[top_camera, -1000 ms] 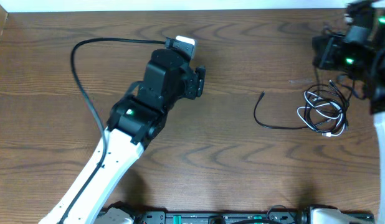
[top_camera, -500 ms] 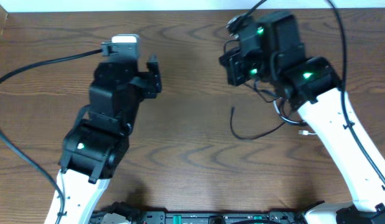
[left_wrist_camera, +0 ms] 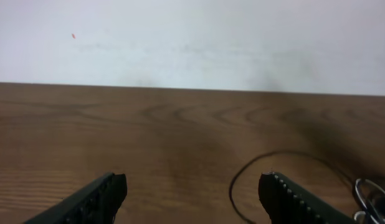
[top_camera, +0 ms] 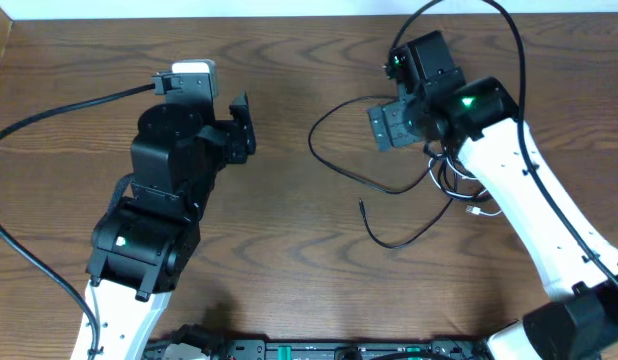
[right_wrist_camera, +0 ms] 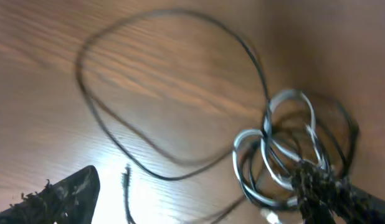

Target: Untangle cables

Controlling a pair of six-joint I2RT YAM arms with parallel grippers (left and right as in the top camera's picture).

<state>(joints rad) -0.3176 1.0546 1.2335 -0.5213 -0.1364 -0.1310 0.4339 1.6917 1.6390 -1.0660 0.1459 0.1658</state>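
- Brown wood-grain table (top_camera: 289,260); the left wrist view shows a pale wall behind it.
- Cables (top_camera: 449,178): a black loop spreads out between the arms. The black-and-white knot lies partly under the right arm and is blurred in the wrist view.
- Left gripper (left_wrist_camera: 192,186): spread wide and empty, its fingers cut off by the frame.
- Right gripper (right_wrist_camera: 192,190): fingers wide apart. One overlaps the knot, but contact is unclear.

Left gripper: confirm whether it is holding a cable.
No, the left wrist view shows its fingers spread wide apart, and the black cable lies on the table past them.
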